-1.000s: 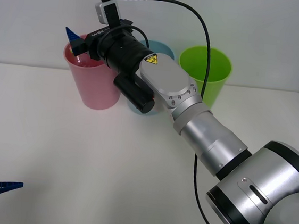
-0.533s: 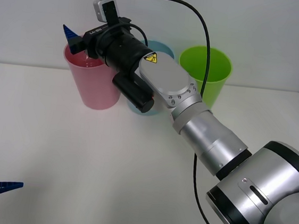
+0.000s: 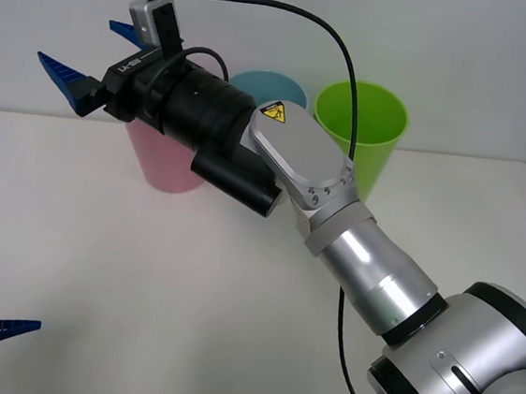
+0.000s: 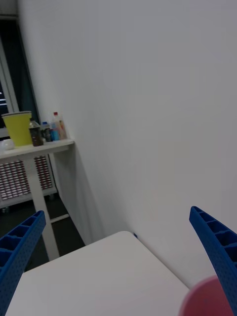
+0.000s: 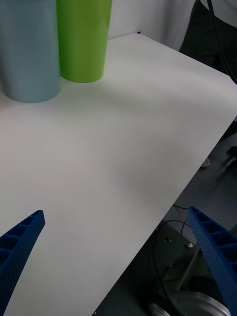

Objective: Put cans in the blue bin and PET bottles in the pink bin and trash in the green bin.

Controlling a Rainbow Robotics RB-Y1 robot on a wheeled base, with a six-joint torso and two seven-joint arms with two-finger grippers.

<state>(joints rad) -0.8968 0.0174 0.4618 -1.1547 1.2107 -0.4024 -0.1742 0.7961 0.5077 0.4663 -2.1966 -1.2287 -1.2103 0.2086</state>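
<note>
— Item one, bins?

— I am seeing three tapered plastic cups standing in a row at the far side of the white table (image 3: 140, 288): the pink bin (image 3: 168, 163), partly hidden behind my right arm, the blue bin (image 3: 273, 87) in the middle, the green bin (image 3: 369, 128) beside it.

— Item two, grippers?

— The right gripper (image 3: 94, 62) is hanging above and just left of the pink bin's rim, fingers spread wide, carrying nothing. The left gripper (image 5: 118, 266) is held well above the table's near edge, fingers also wide apart, holding nothing.
</note>
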